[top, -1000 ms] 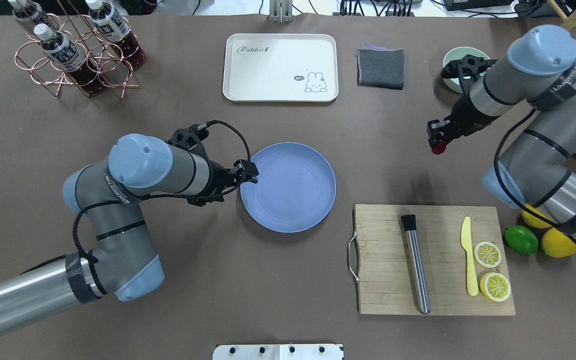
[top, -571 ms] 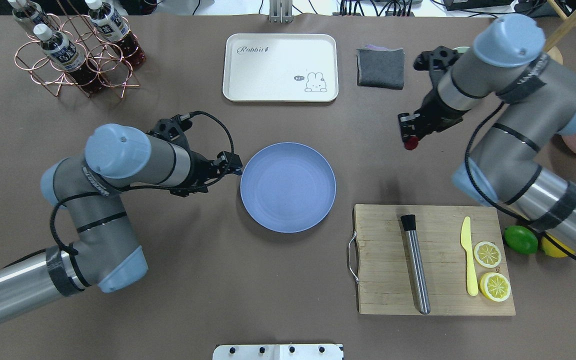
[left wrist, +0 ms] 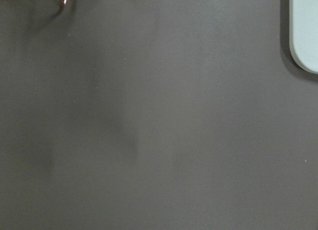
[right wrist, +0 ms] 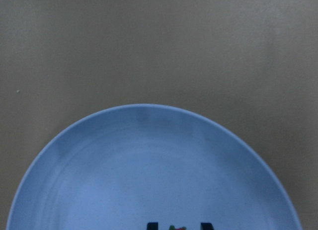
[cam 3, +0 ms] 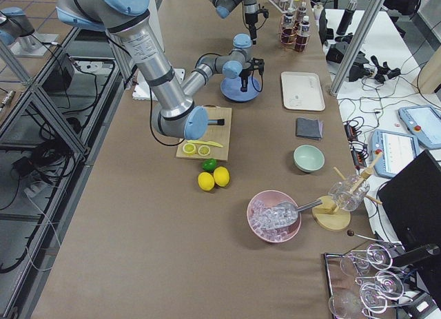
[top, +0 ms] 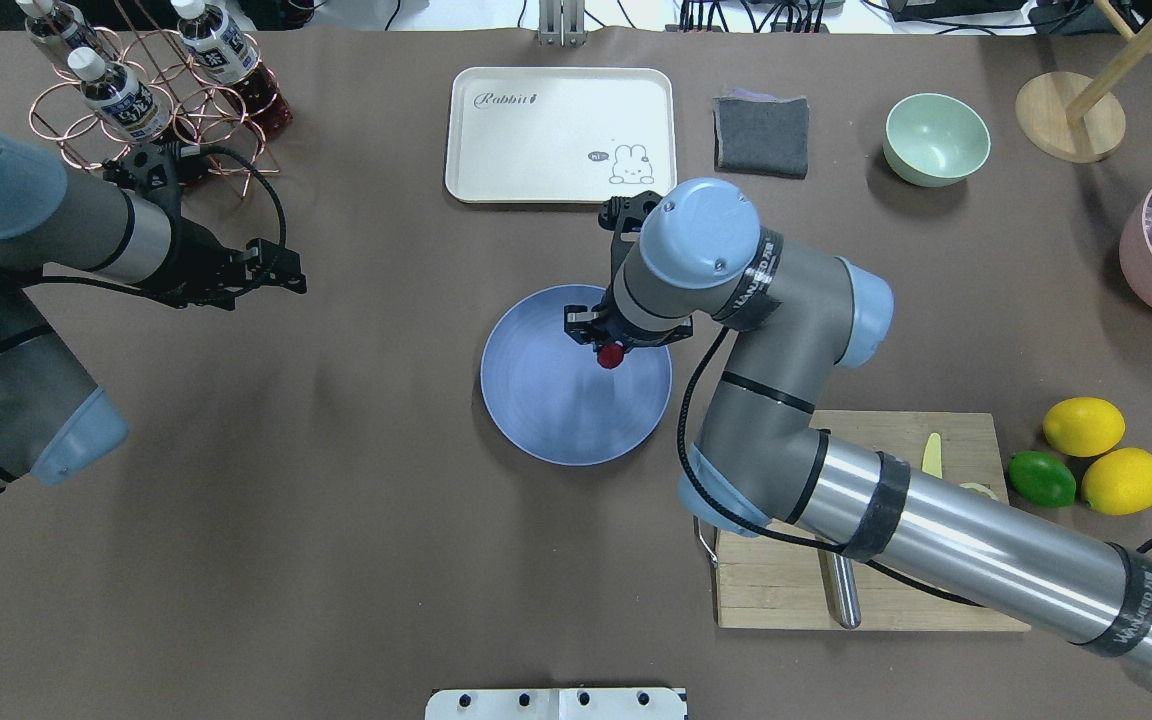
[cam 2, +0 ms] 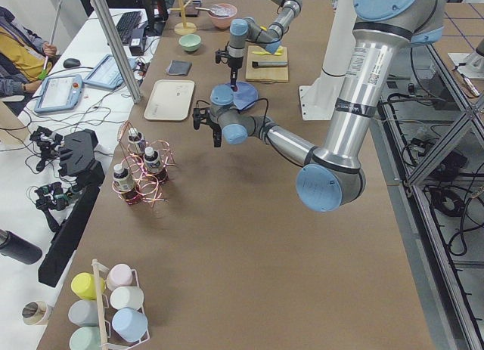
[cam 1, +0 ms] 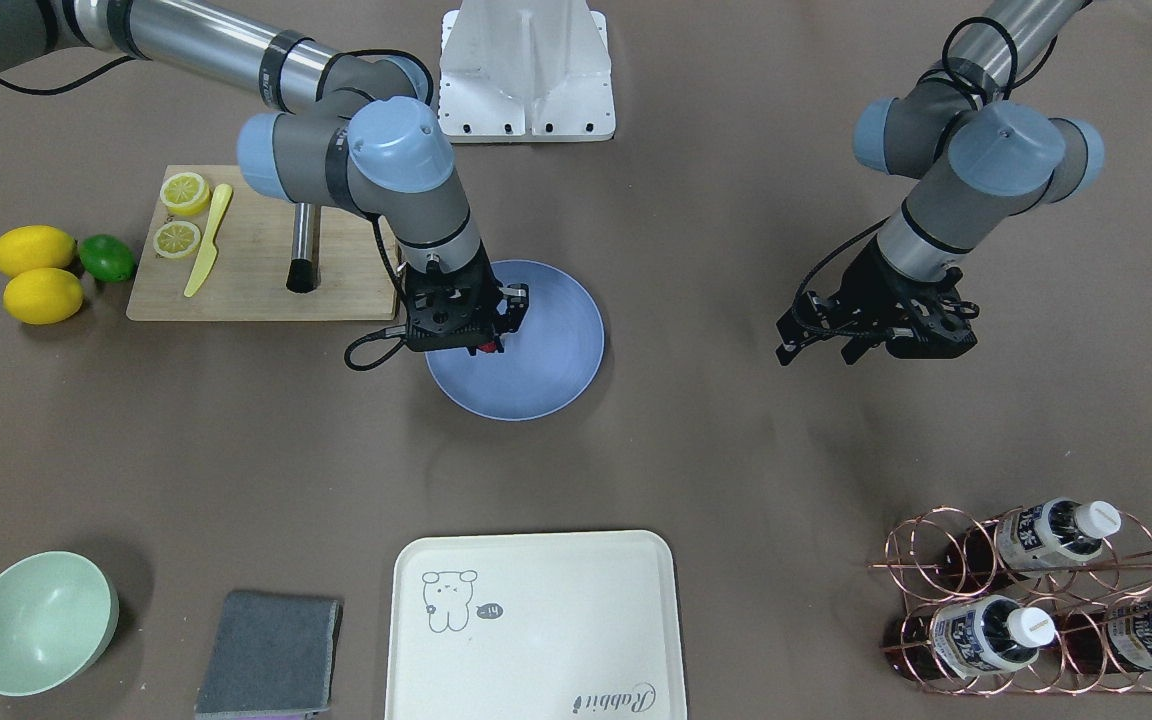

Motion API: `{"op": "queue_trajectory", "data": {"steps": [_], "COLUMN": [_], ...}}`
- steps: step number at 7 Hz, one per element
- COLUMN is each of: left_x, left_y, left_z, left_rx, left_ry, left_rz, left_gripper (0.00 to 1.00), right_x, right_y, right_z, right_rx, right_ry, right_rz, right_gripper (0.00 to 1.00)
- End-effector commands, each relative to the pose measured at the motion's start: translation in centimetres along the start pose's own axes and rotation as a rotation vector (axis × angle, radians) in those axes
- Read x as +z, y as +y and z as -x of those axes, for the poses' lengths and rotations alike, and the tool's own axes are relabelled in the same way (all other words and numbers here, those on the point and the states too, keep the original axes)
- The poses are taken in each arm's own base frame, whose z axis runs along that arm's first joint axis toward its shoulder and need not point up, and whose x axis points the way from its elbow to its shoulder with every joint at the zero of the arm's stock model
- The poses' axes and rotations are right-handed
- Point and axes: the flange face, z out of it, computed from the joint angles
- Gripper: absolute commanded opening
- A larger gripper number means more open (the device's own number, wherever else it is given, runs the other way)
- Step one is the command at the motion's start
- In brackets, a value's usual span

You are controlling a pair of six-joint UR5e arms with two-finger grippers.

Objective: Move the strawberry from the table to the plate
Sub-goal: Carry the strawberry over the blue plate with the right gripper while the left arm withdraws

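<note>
Now, reading the overhead view from left to right and taking clock directions from the middle of the plate (top: pixel 546 410): far out at 10 o'clock stands a copper wire rack (top: pixel 151 120) with bottles in it. Just inside it, between 9 and 10 o'clock, my left gripper (top: pixel 286 272) hangs over bare table (top: pixel 386 560), well apart from the plate. Its fingers are spread and there is nothing between them, and its wrist camera sees only brown cover, one corner of the cream tray (top: pixel 561 135) and a bit of the copper rack.

The plate lies near the middle of the table, with the cream tray at 12 o'clock from it. My right gripper (top: pixel 609 348) points down over the plate, at about 2 o'clock from its centre and inside the rim. Its fingers are clamped on the strawberry (top: pixel 611 357), which shows red at the tips. I cannot tell whether the berry touches the dish.

Further right, a folded grey cloth (top: pixel 761 135) lies at 1 o'clock and a pale green bowl (top: pixel 936 138) at 2 o'clock. At 4 o'clock my right arm crosses the wooden cutting board (top: pixel 766 590) and hides most of it. Out at 3 o'clock sit two lemons (top: pixel 1083 426) with a lime (top: pixel 1041 478) touching them.
</note>
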Motion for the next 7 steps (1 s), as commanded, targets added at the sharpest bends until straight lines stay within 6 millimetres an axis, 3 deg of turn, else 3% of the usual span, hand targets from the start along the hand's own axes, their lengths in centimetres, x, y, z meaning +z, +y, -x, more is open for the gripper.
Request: {"op": "queue_trajectory", "data": {"steps": [1, 2, 3, 4, 5, 6, 7], "left_x": [-0.9, -1.3, -1.4, -2.1, -3.9, -6.3, -8.6], "left_y": [-1.0, -1.4, -1.5, -1.6, -3.0, -4.5, -4.6], "left_z": [0.7, 0.9, 0.9, 0.7, 1.4, 3.2, 6.3], "left_rx": [-0.010, -0.015, -0.016, -0.019, -0.039, -0.059, -0.001], "left_ry": [0.004, 0.006, 0.007, 0.019, 0.035, 0.044, 0.045], "left_rz": [-0.002, -0.002, -0.005, 0.005, 0.015, 0.003, 0.024], "left_gripper": [0.97, 0.97, 0.97, 0.97, 0.97, 0.97, 0.97], "right_x": [1.5, 2.0, 1.9, 0.0, -4.5, -9.7, -12.9], "right_y": [2.1, 2.7, 2.6, 0.7, -2.6, -6.7, -7.3], "right_z": [1.5, 1.5, 1.6, 1.3, -0.4, -5.8, -14.7], "right_rx": [-0.012, -0.010, 0.008, 0.020, 0.049, 0.109, 0.051], "right_ry": [-0.008, -0.003, -0.004, -0.025, -0.068, -0.084, -0.063], "right_rz": [0.019, 0.027, 0.025, 0.005, 0.026, 0.039, 0.025], "right_gripper": [0.00, 0.04, 0.99, 1.00, 1.00, 1.00, 1.00]}}
